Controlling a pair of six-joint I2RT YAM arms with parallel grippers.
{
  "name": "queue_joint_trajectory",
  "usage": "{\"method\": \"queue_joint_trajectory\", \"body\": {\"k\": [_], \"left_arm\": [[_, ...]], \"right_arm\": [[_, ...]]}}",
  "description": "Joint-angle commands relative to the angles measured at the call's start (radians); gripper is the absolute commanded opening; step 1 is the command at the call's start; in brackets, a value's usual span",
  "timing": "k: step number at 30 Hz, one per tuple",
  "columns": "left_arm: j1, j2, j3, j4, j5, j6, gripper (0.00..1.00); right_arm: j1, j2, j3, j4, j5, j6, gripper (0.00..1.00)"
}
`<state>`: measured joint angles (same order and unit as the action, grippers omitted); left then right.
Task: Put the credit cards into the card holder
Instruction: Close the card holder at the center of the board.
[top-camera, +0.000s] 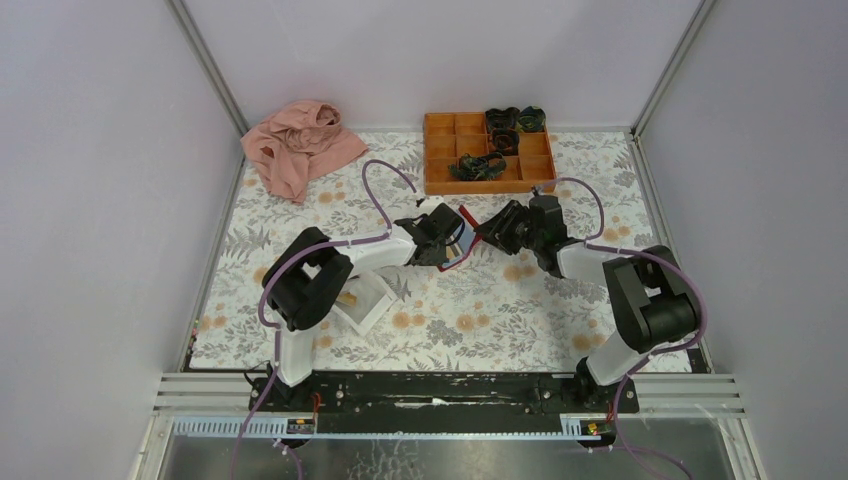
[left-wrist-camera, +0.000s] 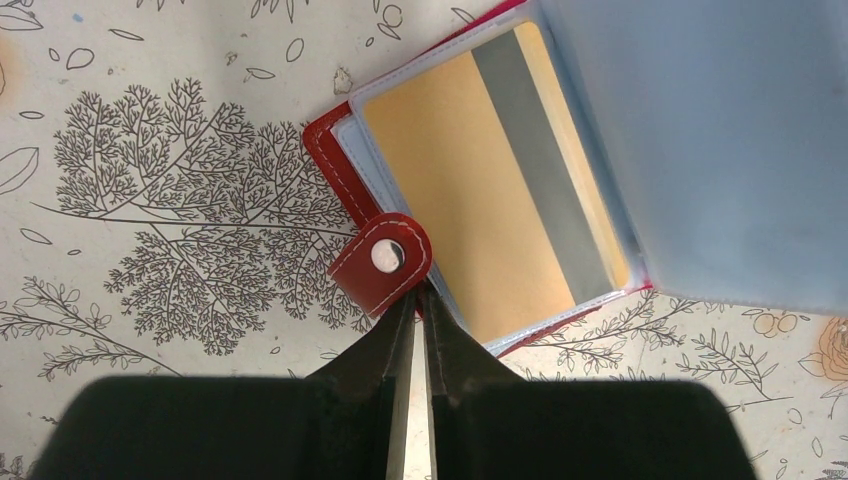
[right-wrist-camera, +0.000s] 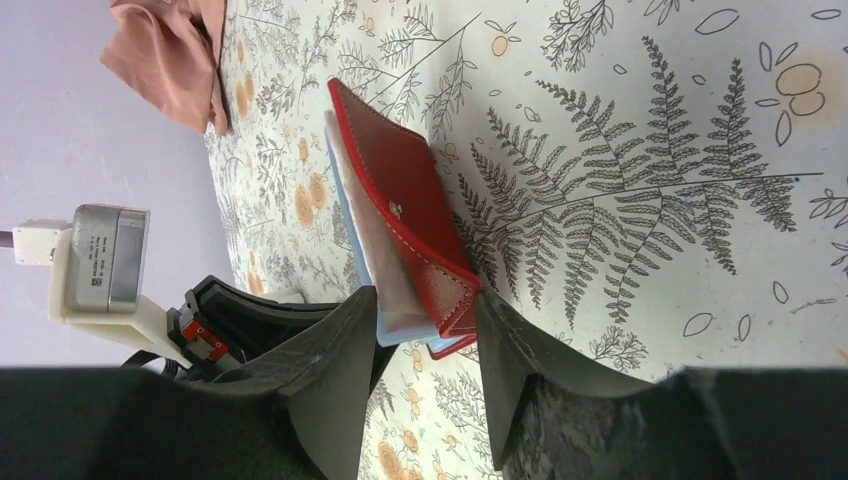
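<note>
The dark-red card holder (top-camera: 463, 250) lies open on the floral cloth between both arms. In the left wrist view a golden-tan credit card (left-wrist-camera: 450, 190) with a grey stripe sits inside a clear sleeve of the card holder (left-wrist-camera: 322, 158). My left gripper (left-wrist-camera: 418, 292) is shut on its edge, right beside the red snap tab (left-wrist-camera: 382, 262). My right gripper (right-wrist-camera: 428, 305) is part open around the raised red cover of the card holder (right-wrist-camera: 410, 200) and the pale blue sleeves (right-wrist-camera: 398, 318) behind it. From above, the left gripper (top-camera: 445, 242) and right gripper (top-camera: 496, 230) face each other across the holder.
An orange compartment box (top-camera: 440, 150) with dark items stands at the back. A pink cloth (top-camera: 300, 145) is bunched at the back left. A white tray (top-camera: 368, 303) lies under the left arm, a tan piece (top-camera: 348, 297) showing in it.
</note>
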<state>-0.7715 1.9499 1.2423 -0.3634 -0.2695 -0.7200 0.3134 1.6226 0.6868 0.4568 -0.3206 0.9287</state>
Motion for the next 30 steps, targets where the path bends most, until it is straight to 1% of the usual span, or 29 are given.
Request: {"method": "queue_joint_trajectory", "body": {"k": [1,8,14,18,26,30], "left_arm": [[-0.015,0.097,-0.054,-0.057,0.067,0.016,0.12],[-0.016,0.098,-0.051,-0.057,0.066,0.020,0.12],[-0.016,0.105,-0.054,-0.055,0.073,0.019,0.12],[-0.017,0.107,-0.053,-0.052,0.073,0.019,0.12],[-0.015,0.109,-0.050,-0.049,0.076,0.013,0.12],[-0.017,0.110,-0.052,-0.046,0.078,0.008,0.11]], "right_arm": [[0.006,0.002,0.028,0.032,0.016,-0.012,0.49],[0.014,0.073,0.034,0.071,-0.035,-0.020,0.49],[0.053,0.007,0.060,0.052,0.000,-0.089,0.49],[0.077,-0.031,0.091,0.006,0.019,-0.132,0.50],[0.117,-0.067,0.107,-0.042,0.034,-0.177,0.50],[0.127,-0.060,0.112,-0.061,0.022,-0.182,0.50]]}}
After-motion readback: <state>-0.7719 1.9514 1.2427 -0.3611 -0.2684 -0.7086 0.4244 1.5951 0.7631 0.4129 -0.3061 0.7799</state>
